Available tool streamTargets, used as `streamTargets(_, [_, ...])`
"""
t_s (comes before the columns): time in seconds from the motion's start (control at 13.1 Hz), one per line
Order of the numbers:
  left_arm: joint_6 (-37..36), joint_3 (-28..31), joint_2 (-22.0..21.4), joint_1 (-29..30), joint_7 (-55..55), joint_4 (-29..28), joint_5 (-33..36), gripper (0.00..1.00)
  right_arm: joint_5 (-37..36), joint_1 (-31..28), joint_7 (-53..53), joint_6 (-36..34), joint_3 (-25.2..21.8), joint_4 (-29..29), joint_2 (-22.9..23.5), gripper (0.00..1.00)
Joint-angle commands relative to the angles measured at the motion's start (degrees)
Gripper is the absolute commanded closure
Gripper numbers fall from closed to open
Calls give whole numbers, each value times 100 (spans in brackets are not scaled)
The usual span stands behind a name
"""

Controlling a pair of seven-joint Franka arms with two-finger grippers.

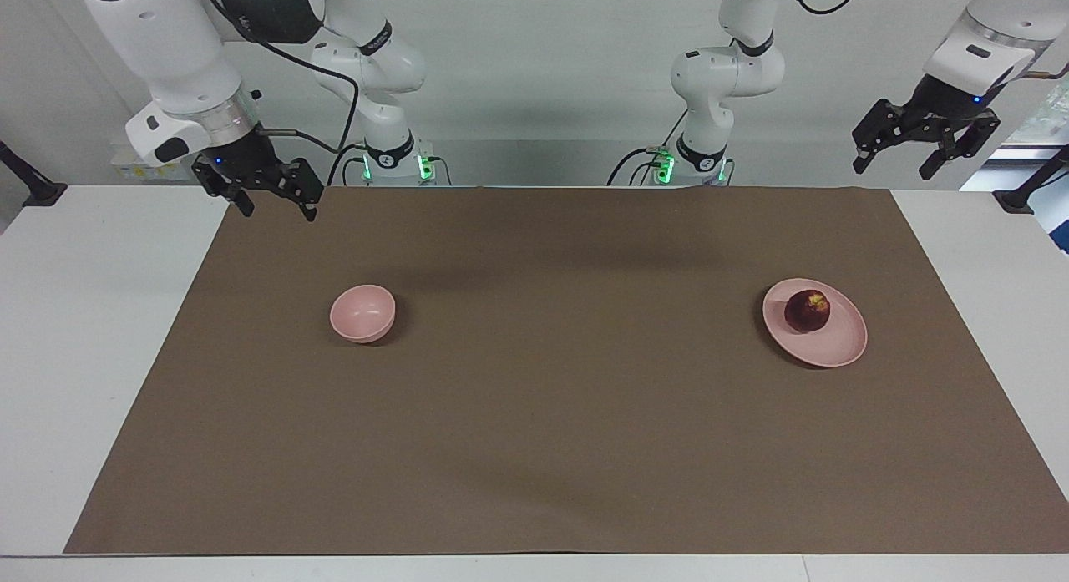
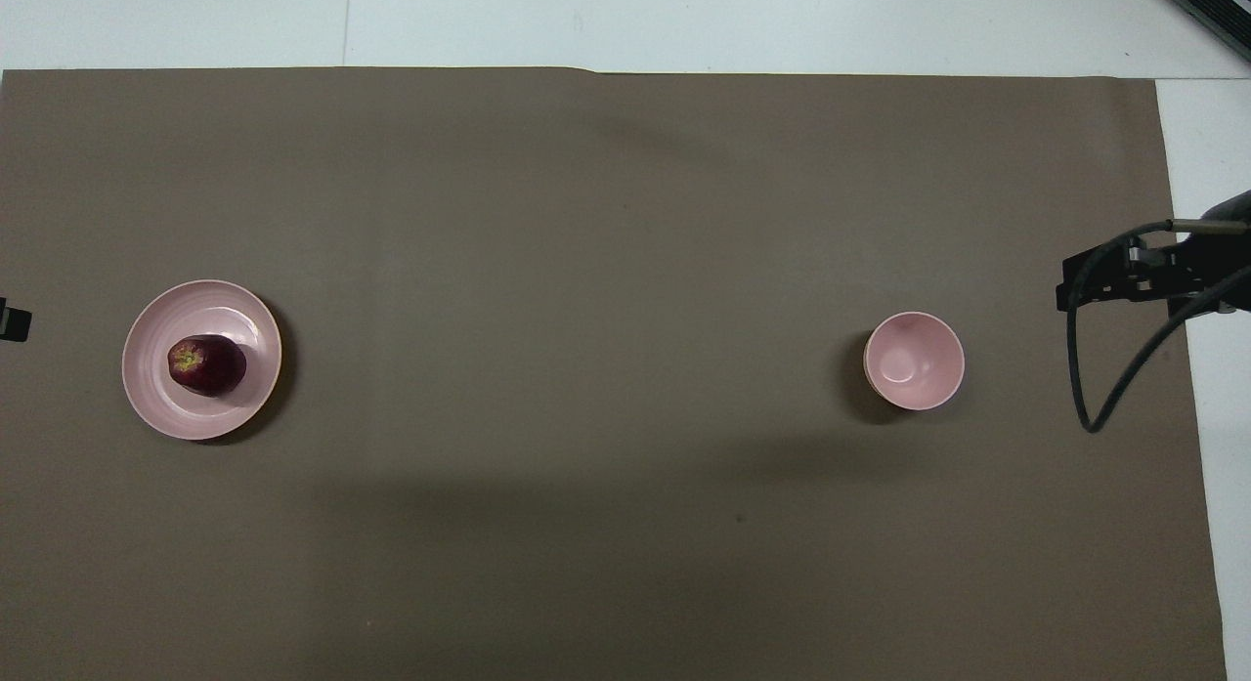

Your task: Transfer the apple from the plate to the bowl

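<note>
Two grippers are seen raised at opposite ends of the table, both waiting. Right gripper (image 1: 274,199) is held over the mat's side edge, about midway along, at the right arm's end; its fingers (image 1: 245,203) are spread apart, nothing between them. In the overhead view only part of its body shows (image 2: 1139,276), with a black cable (image 2: 1095,368) looped under it. Left gripper (image 1: 925,154) is held high, out past the mat edge at the left arm's end; fingers (image 1: 862,158) also spread wide, nothing gripped. Only a sliver of it (image 2: 12,321) is caught overhead.

Lower down, bowl (image 1: 362,312) (image 2: 914,360) is placed upright on the brown mat (image 1: 534,448) (image 2: 586,222) toward the right arm's end, with nothing in it. Plate (image 1: 835,344) (image 2: 147,393) is set on the mat toward the left arm's end, about level with the bowl, well apart from it. Apple (image 1: 807,311) (image 2: 206,364) is resting on the plate, off-centre, yellowish patch up. White table (image 1: 83,356) (image 2: 684,21) is exposed around the mat.
</note>
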Motion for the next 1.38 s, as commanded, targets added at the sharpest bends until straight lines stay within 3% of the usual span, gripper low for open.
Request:
streamTargets(0.0, [-90,-2,-50,-4,21,6,-6,0,-88,-22,-102,-475,43,422,8,0])
streamTargets(1.07, [-20,42,-94,14,100,-64,-6,0,211,-110,-93,-435,-62,381,-255,0])
streamTargets(1.3, [260,42,-340,14,100,-484,-15,0,167,-110,-102,-399,-71,372,-300,0])
